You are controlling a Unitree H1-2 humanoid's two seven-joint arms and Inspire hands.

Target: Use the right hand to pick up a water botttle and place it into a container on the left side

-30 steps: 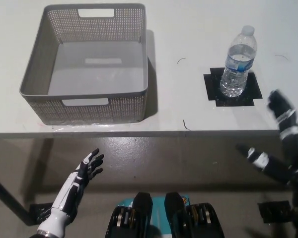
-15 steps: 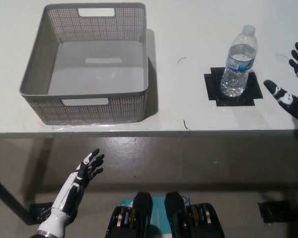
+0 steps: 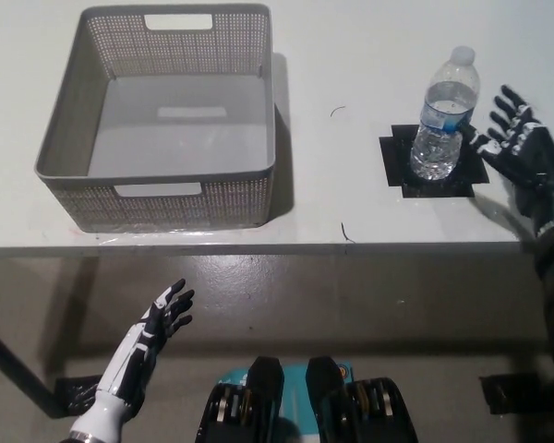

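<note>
The task is judged to be at its start: the water bottle (image 3: 445,115) is seen upright on a black tape square (image 3: 433,162) at the right of the white table (image 3: 351,55), well apart from the empty grey basket (image 3: 65,161) at the left, so the grasp, the carry and the placing are all left to be done. The black right hand (image 3: 517,148) is held open just beside the bottle with fingers spread and nothing in it, while the white left hand (image 3: 159,321) is rested open below the table edge. Compared with half a second ago, the right hand is found closer to the bottle, whereas bottle, basket and left hand are unchanged.
</note>
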